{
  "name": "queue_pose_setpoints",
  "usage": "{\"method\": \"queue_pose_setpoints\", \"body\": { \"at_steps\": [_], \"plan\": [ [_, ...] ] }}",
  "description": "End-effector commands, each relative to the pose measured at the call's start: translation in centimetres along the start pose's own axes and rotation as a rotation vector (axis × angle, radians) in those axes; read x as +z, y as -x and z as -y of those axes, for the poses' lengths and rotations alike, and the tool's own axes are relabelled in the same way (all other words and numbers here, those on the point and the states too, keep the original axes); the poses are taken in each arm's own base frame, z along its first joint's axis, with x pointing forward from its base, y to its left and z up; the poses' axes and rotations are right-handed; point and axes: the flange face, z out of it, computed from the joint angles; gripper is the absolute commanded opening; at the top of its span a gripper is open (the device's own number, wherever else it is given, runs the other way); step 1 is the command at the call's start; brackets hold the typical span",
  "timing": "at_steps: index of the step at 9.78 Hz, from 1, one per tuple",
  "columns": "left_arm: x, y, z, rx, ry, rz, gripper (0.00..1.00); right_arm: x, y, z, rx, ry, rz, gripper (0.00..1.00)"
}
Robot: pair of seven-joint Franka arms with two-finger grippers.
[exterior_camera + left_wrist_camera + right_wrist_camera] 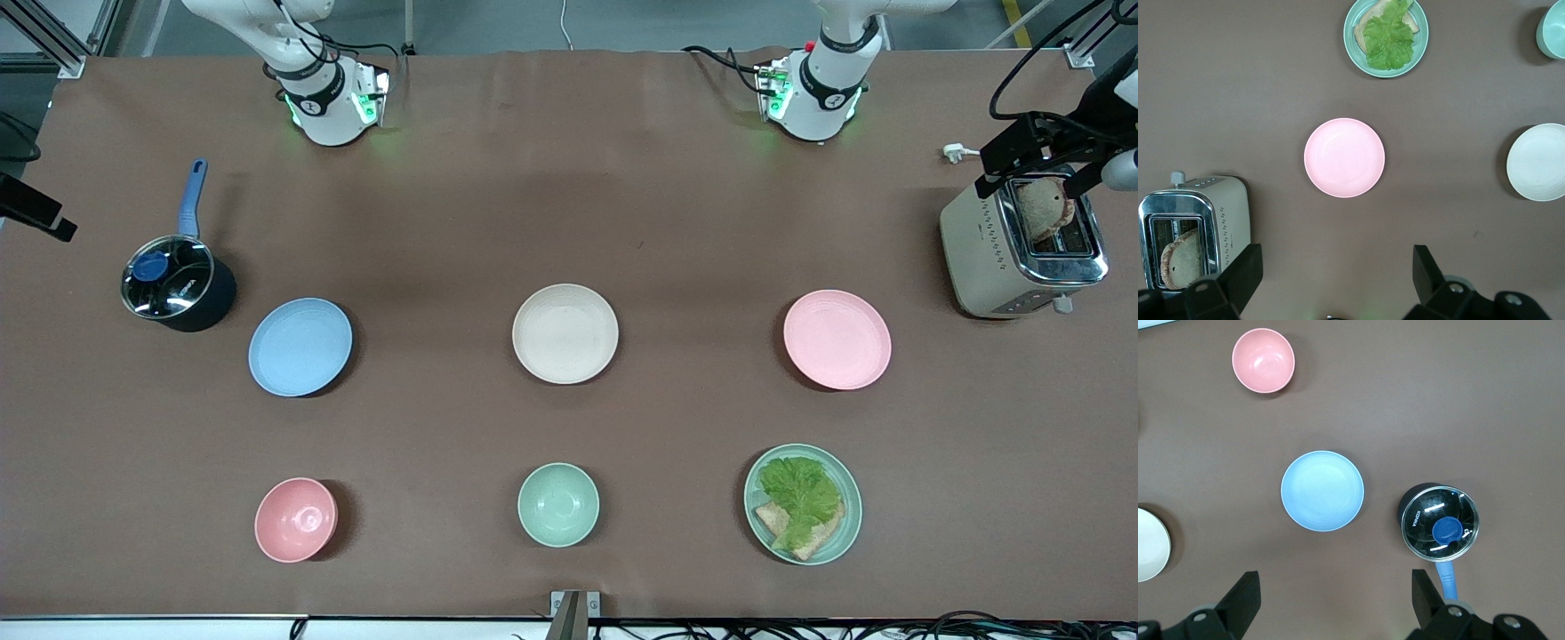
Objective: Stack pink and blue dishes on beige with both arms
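The cream-beige plate (565, 333) lies mid-table. The light blue plate (300, 346) lies beside it toward the right arm's end, and the pale pink plate (837, 339) toward the left arm's end. All three rest flat, apart and bare. My left gripper (1336, 270) hangs open high over bare table beside the pink plate (1344, 157), with the beige plate (1538, 162) at that view's edge. My right gripper (1336, 593) hangs open high beside the blue plate (1322, 491). Neither holds anything. The front view shows the arms' bases, and the grippers at its edges.
A lidded dark pot (176, 283) with a blue handle stands by the blue plate. A toaster (1021, 244) holding bread stands past the pink plate. Nearer the front camera are a pink bowl (295, 519), a mint bowl (558, 504) and a green plate with lettuce and bread (803, 503).
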Motion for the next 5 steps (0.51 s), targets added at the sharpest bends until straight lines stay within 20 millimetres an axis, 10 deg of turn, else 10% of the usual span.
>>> {"method": "queue_pose_setpoints", "body": {
  "at_steps": [1,3,5],
  "plan": [
    [2.0,-0.5,2.0,-0.007,0.019,0.032,0.95,1.5,-0.6,1.1,-0.043,-0.027,0.024,1.0],
    [6.8,-2.2,5.1,0.008,0.052,0.048,0.95,6.9,-3.0,0.8,-0.108,-0.055,0.067,1.0],
    [16.2,-3.1,6.8,0.024,0.105,0.037,1.0,15.9,-4.0,-1.1,-0.191,-0.09,0.063,1.0]
  ]
}}
